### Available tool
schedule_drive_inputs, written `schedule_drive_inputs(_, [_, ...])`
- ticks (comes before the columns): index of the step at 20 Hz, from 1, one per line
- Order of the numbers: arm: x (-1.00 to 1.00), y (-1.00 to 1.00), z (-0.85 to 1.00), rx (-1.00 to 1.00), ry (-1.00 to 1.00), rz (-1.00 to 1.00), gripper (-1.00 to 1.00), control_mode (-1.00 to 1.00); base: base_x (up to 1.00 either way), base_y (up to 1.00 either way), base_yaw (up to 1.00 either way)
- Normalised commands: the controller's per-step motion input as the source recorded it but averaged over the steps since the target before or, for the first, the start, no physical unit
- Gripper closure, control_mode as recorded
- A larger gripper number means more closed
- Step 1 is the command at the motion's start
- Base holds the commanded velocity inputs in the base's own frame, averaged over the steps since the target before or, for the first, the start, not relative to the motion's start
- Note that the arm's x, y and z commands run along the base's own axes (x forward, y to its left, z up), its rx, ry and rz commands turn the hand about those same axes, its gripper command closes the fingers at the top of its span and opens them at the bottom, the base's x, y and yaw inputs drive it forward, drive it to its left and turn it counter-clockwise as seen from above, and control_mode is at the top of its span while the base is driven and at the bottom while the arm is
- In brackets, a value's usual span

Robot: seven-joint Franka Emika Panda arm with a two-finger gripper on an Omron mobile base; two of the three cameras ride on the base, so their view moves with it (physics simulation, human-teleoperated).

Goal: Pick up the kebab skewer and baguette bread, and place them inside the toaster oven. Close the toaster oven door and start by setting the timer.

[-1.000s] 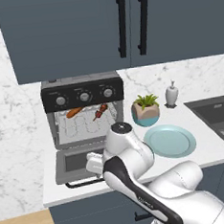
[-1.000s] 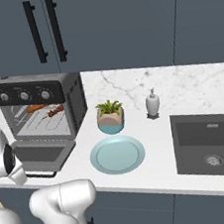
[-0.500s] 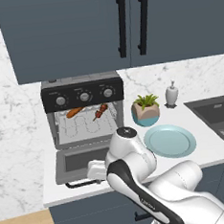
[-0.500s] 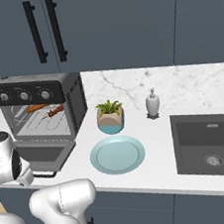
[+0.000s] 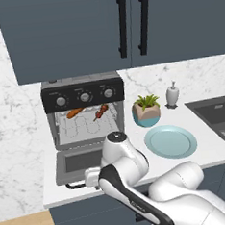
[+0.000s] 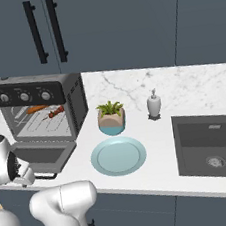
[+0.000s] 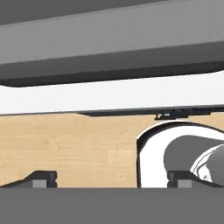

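Food is already sitting inside the toaster oven (image 5: 84, 112): the baguette bread (image 5: 75, 112) and the kebab skewer (image 5: 101, 112) are both lying on the wire rack, the loaf to the left and the skewer to the right, slightly apart. The toaster oven door (image 5: 81, 162) is hanging down flat over the bench (image 5: 211, 147), fully dropped, with its thin black bar handle (image 5: 75, 185) at the front edge. The hand (image 7: 112, 180) is sitting low in front of that edge, its fingers spread wide and gripping nothing; in the hand view it appears to be looking down past the edge of the door and bench lip to the floor, though that view is too close to be sure. Closing the door is looking like the step in hand. The door is likely stiff and hinged, so it should be swinging on a fixed arc; pushing up beneath the bar handle near its middle should be lifting it evenly, while the smooth glass would be giving poorer purchase.
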Motion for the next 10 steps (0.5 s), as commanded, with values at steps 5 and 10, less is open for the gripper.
schedule_drive_inputs(5, [0.27, 0.01, -0.19, -0.08, 0.00, 0.00, -1.00, -1.00, 0.00, 0.00, 0.00])
schedule_drive_inputs(10, [0.11, 0.01, -0.26, -0.04, 0.00, 0.00, -1.00, -1.00, 0.00, 0.00, 0.00])
